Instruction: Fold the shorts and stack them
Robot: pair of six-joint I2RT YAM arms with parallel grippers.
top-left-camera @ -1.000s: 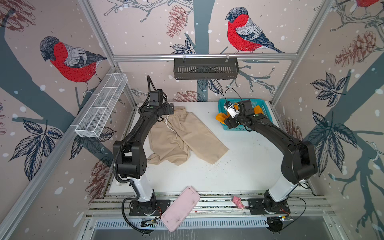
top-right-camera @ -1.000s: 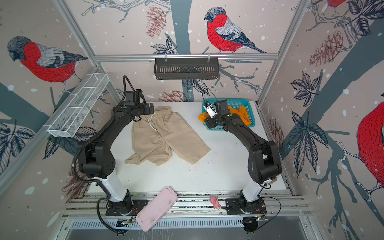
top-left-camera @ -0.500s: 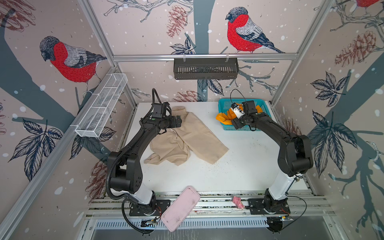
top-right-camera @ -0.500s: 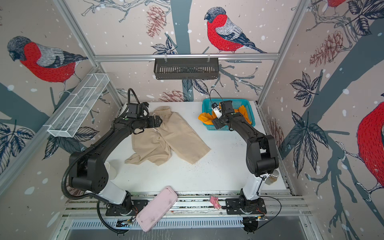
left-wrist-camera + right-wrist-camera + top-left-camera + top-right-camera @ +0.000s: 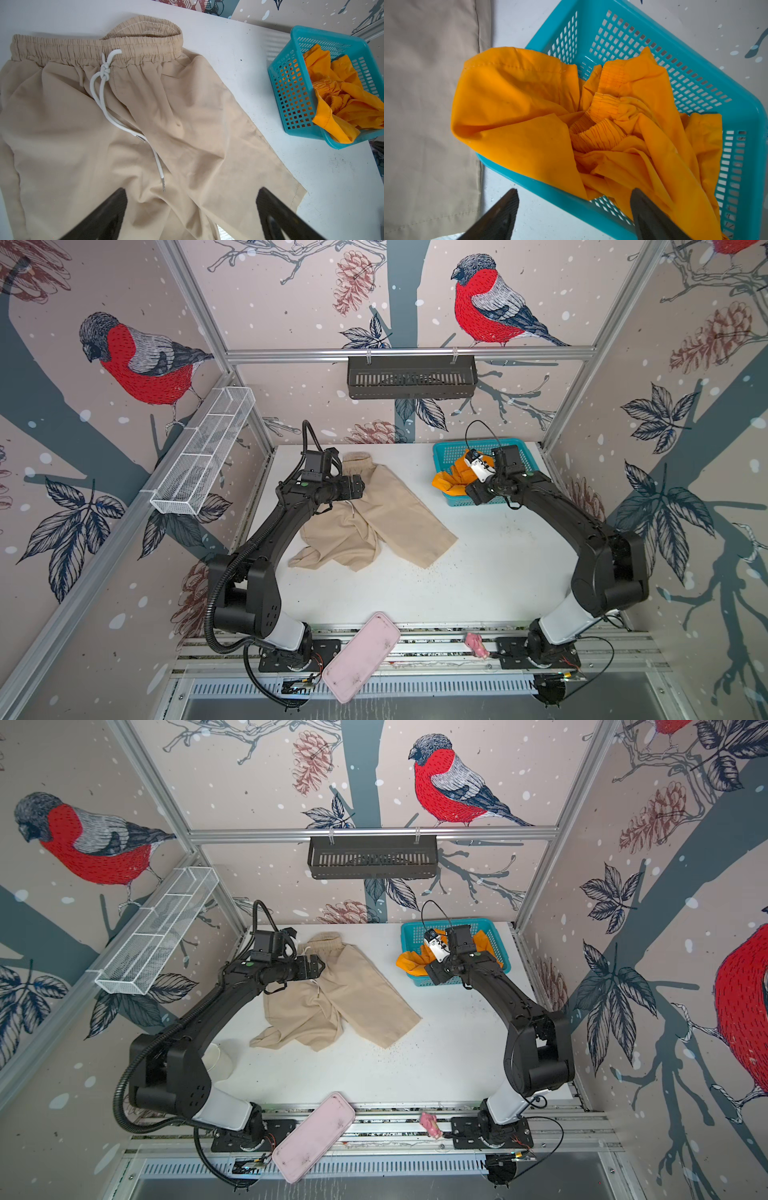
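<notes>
Our left claw (image 5: pixel 192 193) gapes empty over crumpled beige cloth shorts (image 5: pixel 395 510) mid-frame; right claw (image 5: pixel 574 192), likewise spread and empty, hovers above bright orange cloth shorts (image 5: pixel 449 483) upper right.

one shorts pair (image 5: pixel 395 510) on the table (image 5: pixel 498 580), toward its back-left corner; basket (image 5: pixel 453 452) at the back-right corner, other shorts pair (image 5: pixel 451 483) inside it, overhanging its left rim

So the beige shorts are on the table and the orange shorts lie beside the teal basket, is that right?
Not quite: the orange shorts sit bunched inside the teal basket, part draped over its rim, as the right wrist view shows. The beige shorts are indeed on the table.
</notes>
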